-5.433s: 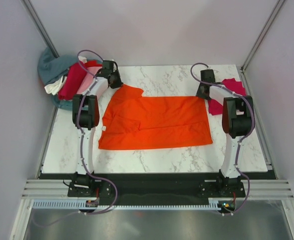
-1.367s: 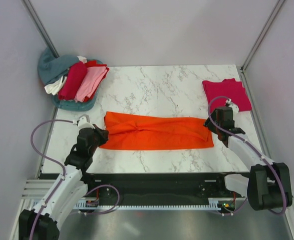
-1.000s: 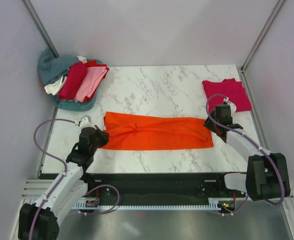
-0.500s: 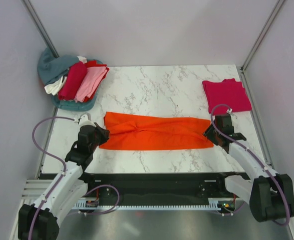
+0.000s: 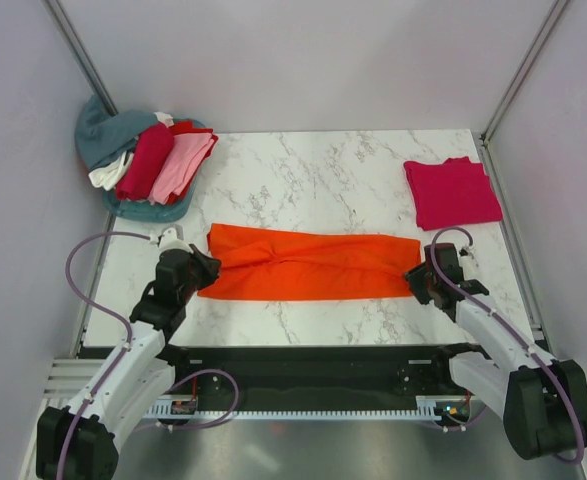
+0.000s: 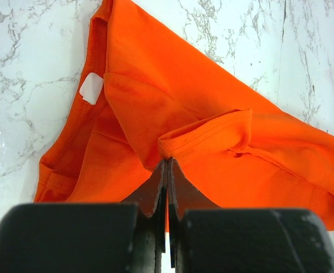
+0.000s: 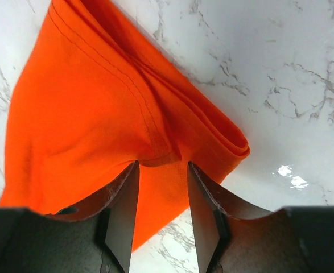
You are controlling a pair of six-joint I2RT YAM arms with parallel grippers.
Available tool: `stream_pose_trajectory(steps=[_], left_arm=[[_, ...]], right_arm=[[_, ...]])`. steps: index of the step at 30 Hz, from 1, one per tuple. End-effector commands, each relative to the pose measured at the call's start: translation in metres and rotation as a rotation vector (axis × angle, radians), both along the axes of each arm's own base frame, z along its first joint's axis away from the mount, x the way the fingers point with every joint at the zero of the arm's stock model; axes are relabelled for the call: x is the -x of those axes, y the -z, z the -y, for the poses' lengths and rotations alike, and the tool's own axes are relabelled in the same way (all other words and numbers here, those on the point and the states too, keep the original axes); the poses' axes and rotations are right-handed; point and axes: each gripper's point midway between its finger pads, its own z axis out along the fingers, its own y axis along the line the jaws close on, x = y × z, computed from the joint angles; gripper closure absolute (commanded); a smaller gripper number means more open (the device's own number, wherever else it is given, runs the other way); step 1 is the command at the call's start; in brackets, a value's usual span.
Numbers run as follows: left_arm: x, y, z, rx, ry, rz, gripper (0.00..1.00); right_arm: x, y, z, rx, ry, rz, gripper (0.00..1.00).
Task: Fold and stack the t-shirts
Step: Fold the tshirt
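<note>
The orange t-shirt [image 5: 313,266] is laid as a long band near the table's [image 5: 323,180] near edge, long axis parallel to it, collar leftward. A white label [image 6: 91,89] is seen, no writing legible. Its fold is pinched by the left gripper [image 6: 167,170]; the right gripper [image 7: 161,170] is spread over the hem

Bare marble table [image 5: 323,175] lies open between the orange shirt [image 5: 313,265] and the far wall [image 5: 303,70]. A pile of shirts [image 5: 151,160] blocks the far left corner, and a folded crimson shirt [image 5: 453,192] fills the far right edge.
</note>
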Motion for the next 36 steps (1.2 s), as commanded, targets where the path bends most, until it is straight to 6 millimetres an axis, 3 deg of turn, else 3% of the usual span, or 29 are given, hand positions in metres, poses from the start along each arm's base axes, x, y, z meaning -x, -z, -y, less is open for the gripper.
stream_pose_trajectory(steps=[1,20,29,33,36], left_arm=[[-0.011,-0.026,0.006,0.013,0.027,0.084,0.98],[-0.01,-0.037,0.007,0.008,0.045,0.124,0.98],[-0.013,-0.043,0.008,0.011,0.046,0.132,0.98],[-0.02,-0.049,0.007,0.018,0.024,0.145,0.98],[-0.03,-0.053,0.007,0.021,0.008,0.148,0.98]], right_arm=[[-0.015,-0.01,0.006,-0.031,0.118,0.067,0.53],[-0.028,-0.003,0.007,-0.061,0.197,0.076,0.57],[-0.025,-0.003,0.014,-0.028,0.216,0.068,0.95],[-0.034,-0.007,0.017,0.011,0.206,0.073,1.0],[-0.054,-0.024,0.015,0.029,0.188,0.107,1.0]])
